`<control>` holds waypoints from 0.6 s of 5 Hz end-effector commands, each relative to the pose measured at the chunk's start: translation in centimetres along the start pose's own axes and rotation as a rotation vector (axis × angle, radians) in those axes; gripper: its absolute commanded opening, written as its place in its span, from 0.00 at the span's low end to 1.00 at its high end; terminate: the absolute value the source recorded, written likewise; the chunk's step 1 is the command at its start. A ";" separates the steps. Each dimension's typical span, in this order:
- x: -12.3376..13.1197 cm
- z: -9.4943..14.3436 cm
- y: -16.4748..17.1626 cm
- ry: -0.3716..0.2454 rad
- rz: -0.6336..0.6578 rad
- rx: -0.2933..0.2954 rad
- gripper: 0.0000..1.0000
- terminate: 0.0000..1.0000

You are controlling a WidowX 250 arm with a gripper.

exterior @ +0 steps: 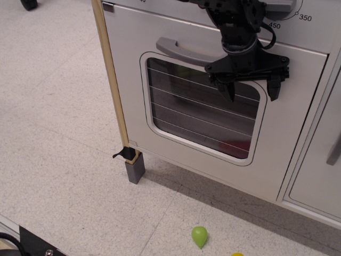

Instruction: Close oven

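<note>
oven (133, 96): door looks flush with frame, likely shut | handling: light, stiff panel on a hinge, likely swings easy; push flat face or hook grey handle (184, 52) | pincer (249, 93): spread open, holds nothing, at window's (202, 114) top-right corner | floor: green ball (199, 236)

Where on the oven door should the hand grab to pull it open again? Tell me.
Grip the grey bar handle near the oven door's top, coming from the front with fingers closing above and below. It runs sideways and stands off the panel; the hand hangs open just right of it.
</note>
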State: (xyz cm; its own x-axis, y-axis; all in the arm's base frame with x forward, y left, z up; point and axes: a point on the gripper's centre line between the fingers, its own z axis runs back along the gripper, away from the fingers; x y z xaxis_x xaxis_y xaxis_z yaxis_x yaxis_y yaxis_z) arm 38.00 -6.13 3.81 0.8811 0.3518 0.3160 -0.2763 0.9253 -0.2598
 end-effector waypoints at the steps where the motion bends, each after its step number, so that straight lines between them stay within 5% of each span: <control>1: 2.8 2.5 0.9 -0.033 0.020 -0.038 1.00 0.00; 3: 0.7 4.2 2.4 -0.004 -0.005 -0.032 1.00 0.00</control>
State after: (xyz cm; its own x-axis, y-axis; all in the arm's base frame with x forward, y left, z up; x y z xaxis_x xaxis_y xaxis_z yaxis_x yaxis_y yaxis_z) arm 35.51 -4.20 4.45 0.8978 0.3462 0.2722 -0.2738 0.9229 -0.2708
